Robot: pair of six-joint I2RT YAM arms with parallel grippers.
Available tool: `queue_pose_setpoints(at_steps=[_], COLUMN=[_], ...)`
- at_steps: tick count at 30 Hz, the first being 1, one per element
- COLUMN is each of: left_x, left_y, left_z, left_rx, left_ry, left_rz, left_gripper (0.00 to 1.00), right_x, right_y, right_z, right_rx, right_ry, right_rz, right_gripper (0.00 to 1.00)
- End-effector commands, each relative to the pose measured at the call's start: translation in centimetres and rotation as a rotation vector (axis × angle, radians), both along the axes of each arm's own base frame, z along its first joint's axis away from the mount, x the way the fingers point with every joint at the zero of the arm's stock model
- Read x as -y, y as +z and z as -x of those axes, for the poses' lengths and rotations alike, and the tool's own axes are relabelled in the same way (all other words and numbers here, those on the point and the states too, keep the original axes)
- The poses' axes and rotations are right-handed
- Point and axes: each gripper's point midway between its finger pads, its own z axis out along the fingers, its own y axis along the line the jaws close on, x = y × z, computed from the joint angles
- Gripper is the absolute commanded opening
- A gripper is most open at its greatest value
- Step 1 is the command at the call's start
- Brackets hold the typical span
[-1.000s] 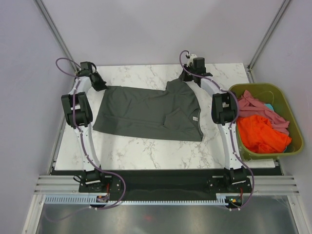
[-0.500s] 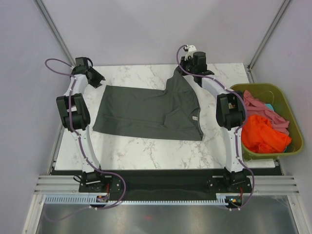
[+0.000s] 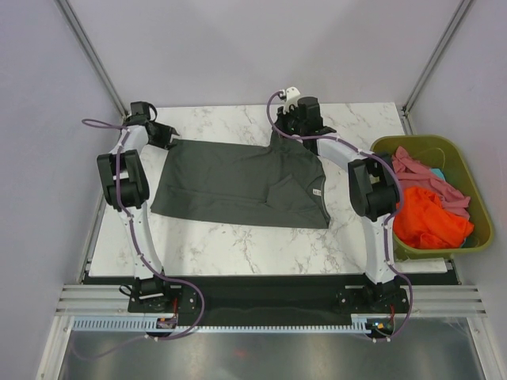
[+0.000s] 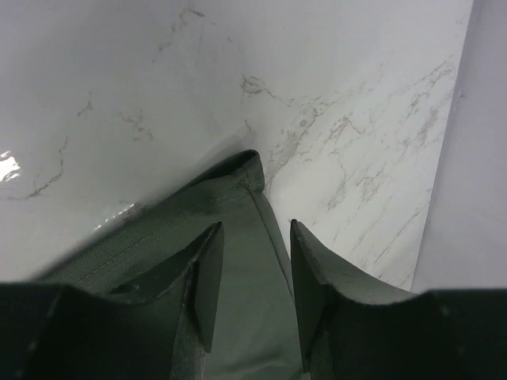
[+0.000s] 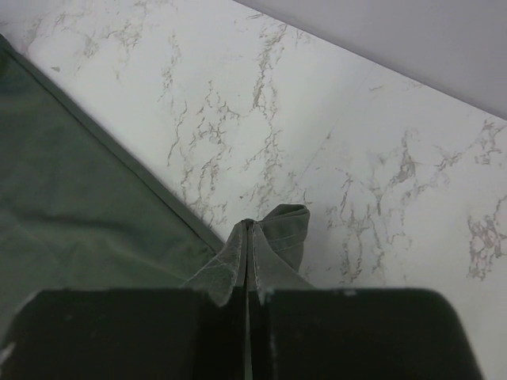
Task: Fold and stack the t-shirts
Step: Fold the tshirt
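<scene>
The dark charcoal grey t-shirt (image 3: 238,182) lies spread on the white marble table (image 3: 238,245). My left gripper (image 3: 169,140) is open at its far left corner; in the left wrist view (image 4: 253,301) the hem corner (image 4: 238,190) lies between the spread fingers. My right gripper (image 3: 283,131) is shut on the shirt's sleeve at the far right corner and holds it lifted; the right wrist view (image 5: 250,261) shows the pinched sleeve fold (image 5: 277,237) bunched at the fingertips. Orange (image 3: 424,218) and pink (image 3: 420,170) t-shirts lie in the bin.
The olive-green plastic bin (image 3: 467,182) stands at the table's right edge. Pale walls close in behind and on both sides. The table's far edge runs just behind both grippers.
My right gripper has moved left along the far edge with the sleeve pinched in it. My left gripper has come in from off the shirt's far left corner and now straddles the hem, still open.
</scene>
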Motion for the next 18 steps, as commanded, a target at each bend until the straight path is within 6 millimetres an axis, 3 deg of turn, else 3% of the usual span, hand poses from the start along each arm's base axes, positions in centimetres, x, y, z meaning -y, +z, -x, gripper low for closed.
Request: queue_pose_setpoints(at_steps=[1, 12, 18], left_x=[-1.0, -1.6, -1.3], left_y=[0.3, -3.1, -3.8], left_z=[-1.8, -2.3, -1.9], left_rx=[0.024, -0.017, -0.026], left_ry=[0.079, 0.077, 0.038], left_rz=[0.003, -0.041, -0.054], left_gripper=[0.47, 0.47, 0.22], right_x=[0.9, 1.1, 1.5], right_y=[4.8, 3.6, 3.1], right_z=[-0.5, 0.0, 0.3], right_rx=[0.123, 0.106, 0.100], right_ry=[-0.010, -0.001, -0.006], right_rz=[-0.008, 0.013, 0.037], right_gripper=[0.00, 0.00, 0.00])
